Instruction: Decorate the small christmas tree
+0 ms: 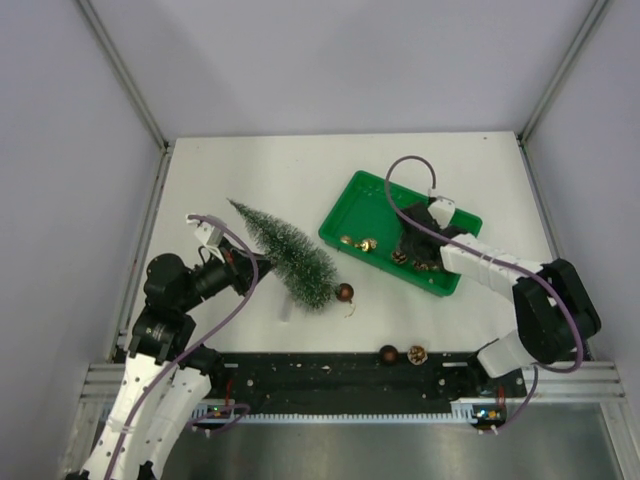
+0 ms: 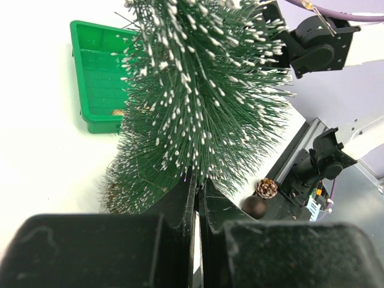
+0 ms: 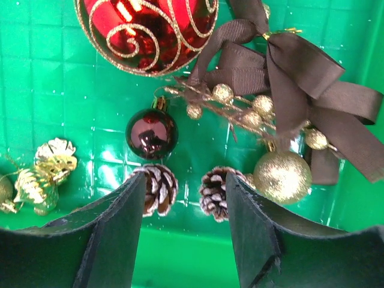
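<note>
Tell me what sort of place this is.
Most likely a robotics lab test cell, not a home: a white table boxed in by plain pale panels, an aluminium frame rail along its near edge, and a green tray of ornaments staged as props.

green tray (image 1: pixel 362 203): red bauble (image 3: pixel 147 33), pine cones (image 3: pixel 157 188), brown bow (image 3: pixel 294 75), gold bells (image 3: pixel 45 174) | white table (image 1: pixel 250 170): dark bauble (image 1: pixel 345 292) loose

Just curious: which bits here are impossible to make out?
Base of the small christmas tree: left wrist view, buried behind bristles and the left gripper.
Top of the red bauble: right wrist view, cut by the frame edge.
Fingertips of the right gripper: top view, hidden under its own wrist.
Small trinkets in the green tray: top view, too tiny to identify.
</note>
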